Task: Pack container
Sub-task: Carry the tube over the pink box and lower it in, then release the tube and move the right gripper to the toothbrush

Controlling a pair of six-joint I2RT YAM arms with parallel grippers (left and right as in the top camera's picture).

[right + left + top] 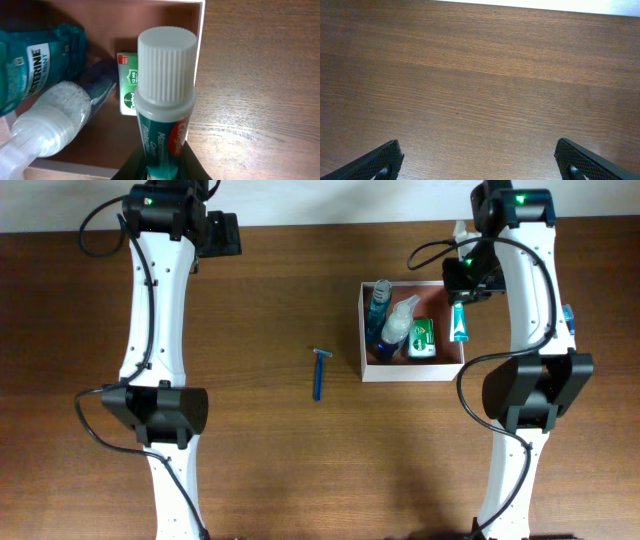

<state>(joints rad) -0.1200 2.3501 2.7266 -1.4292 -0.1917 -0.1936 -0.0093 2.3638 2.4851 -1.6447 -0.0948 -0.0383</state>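
Note:
The container (361, 330) is a shallow white-walled box with a reddish-brown floor, right of the table's centre. In it lie a teal mouthwash bottle (380, 305), a clear spray bottle (400, 326) and a green soap box (421, 338). My right gripper (460, 292) is shut on a green-and-white toothpaste tube (459, 322), held above the container's right wall. In the right wrist view the tube (165, 95) points cap-forward from the gripper (162, 165), over the wall (201, 45). A blue razor (320, 372) lies on the table left of the container. My left gripper (222, 235) is open and empty at the far left.
The left wrist view shows only bare wooden table between the open fingers (477, 150). A small blue item (568, 315) lies right of the right arm, and the white item (460, 228) seen behind the container is the held tube's cap. Both arm bases stand at the table's front.

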